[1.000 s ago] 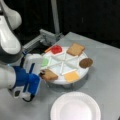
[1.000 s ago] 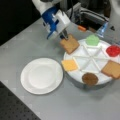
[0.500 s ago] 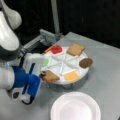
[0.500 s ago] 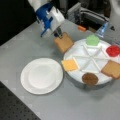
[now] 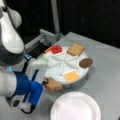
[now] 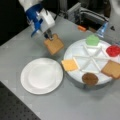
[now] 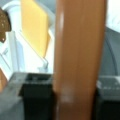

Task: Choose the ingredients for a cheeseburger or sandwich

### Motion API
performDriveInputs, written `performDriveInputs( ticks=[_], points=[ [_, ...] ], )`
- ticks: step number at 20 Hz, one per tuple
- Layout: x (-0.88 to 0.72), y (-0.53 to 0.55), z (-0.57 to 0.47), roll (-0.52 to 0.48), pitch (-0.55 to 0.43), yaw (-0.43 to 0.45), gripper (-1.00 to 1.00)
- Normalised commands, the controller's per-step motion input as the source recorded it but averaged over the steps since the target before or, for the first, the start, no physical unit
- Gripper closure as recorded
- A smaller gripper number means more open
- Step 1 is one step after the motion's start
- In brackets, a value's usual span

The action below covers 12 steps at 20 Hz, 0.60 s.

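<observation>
The gripper (image 6: 49,35) had closed on one toast square (image 6: 54,44) and, over the last second, had lifted it out of the sectioned tray (image 6: 75,56) and carried it toward the white paper plate (image 6: 41,75); in both front views it hung tilted above the table (image 6: 75,105), just off the tray's rim and short of the plate. In the wrist view the toast (image 7: 78,60) filled the middle of the frame, pinched edge-on between the dark fingers (image 7: 37,95). So the first piece was chosen, but nothing lay on the plate. By count: two toast squares, one held and one (image 6: 112,69) in the tray; one green lettuce piece (image 6: 92,39); one red tomato (image 6: 113,50); one yellow cheese square (image 6: 69,64); one dark patty (image 6: 90,78); one plate.
</observation>
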Motion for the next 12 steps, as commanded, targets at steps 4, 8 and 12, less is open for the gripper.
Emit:
performDriveInputs(
  ticks=[4,8,12],
  points=[
    [0.71,-0.2,-0.2,0.109,-0.028,0.402,1.0],
    [0.79,-0.2,-0.23,0.164,-0.061,0.369,1.0],
    [0.74,-0.4,-0.24,0.233,-0.084,0.352,1.0]
  ],
)
